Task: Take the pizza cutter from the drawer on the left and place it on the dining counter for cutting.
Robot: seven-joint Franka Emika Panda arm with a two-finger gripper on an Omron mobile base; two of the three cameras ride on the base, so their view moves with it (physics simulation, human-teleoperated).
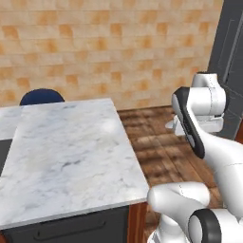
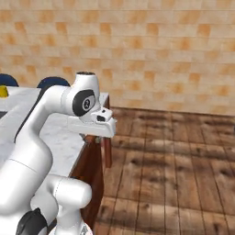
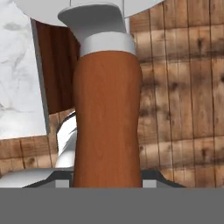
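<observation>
The pizza cutter (image 3: 107, 118) stands close in the hand view: a reddish-brown wooden handle with a silver collar, and its shiny wheel blade (image 3: 87, 11) at the top edge. My gripper (image 3: 107, 180) is shut on the handle's lower end. The hand (image 1: 192, 124) (image 2: 97, 123) hovers beyond the right end of the dining counter (image 1: 71, 152) (image 2: 62, 137), over the wooden floor. The counter's white marble corner (image 3: 17, 78) lies to the left of the cutter in the hand view. The drawer shows at the bottom of the left base view.
Blue stools (image 1: 42, 96) (image 2: 53, 82) stand at the counter's far side. A small yellow thing (image 2: 3, 91) sits on the counter at the far left. A dark tall appliance (image 1: 232, 57) rises at the right. An orange tiled wall (image 2: 151, 50) backs the plank floor (image 2: 174, 174).
</observation>
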